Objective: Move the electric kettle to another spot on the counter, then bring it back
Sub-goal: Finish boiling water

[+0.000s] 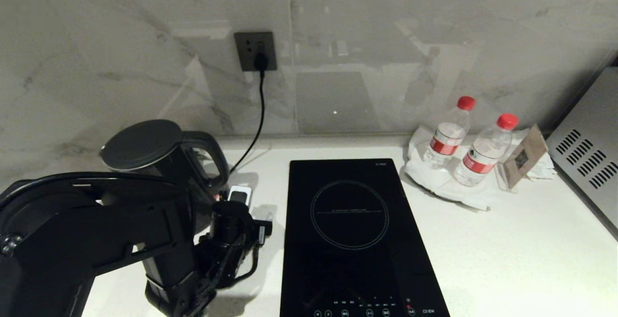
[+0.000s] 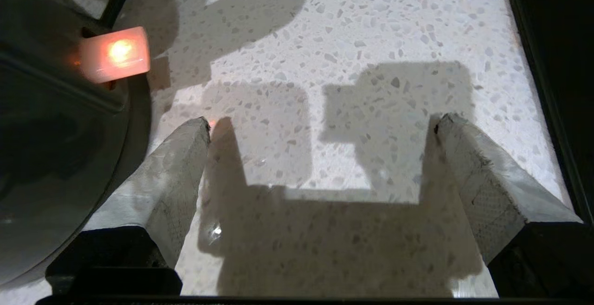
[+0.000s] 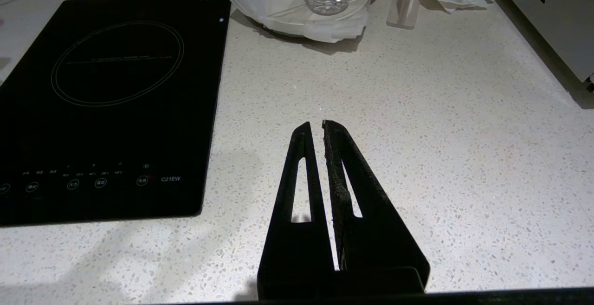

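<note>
The electric kettle (image 1: 145,148), glossy black with a flat matte lid and a loop handle, stands at the back left of the white speckled counter (image 1: 507,240). My left arm (image 1: 145,230) reaches in front of it, on the handle side. In the left wrist view my left gripper (image 2: 322,124) points down at the bare counter (image 2: 371,26), open wide with nothing between its fingers. The kettle's dark body (image 2: 51,156) lies just outside one finger (image 2: 181,170), and its switch (image 2: 116,54) glows orange. My right gripper (image 3: 315,123) is shut above the counter (image 3: 417,110), beside the hob.
A black glass induction hob (image 1: 347,230) is set into the counter's middle. Behind the kettle a cord runs up to a wall socket (image 1: 256,50). Two red-capped water bottles (image 1: 449,133) stand on a white tray at the back right, near a grey vented appliance (image 1: 586,158).
</note>
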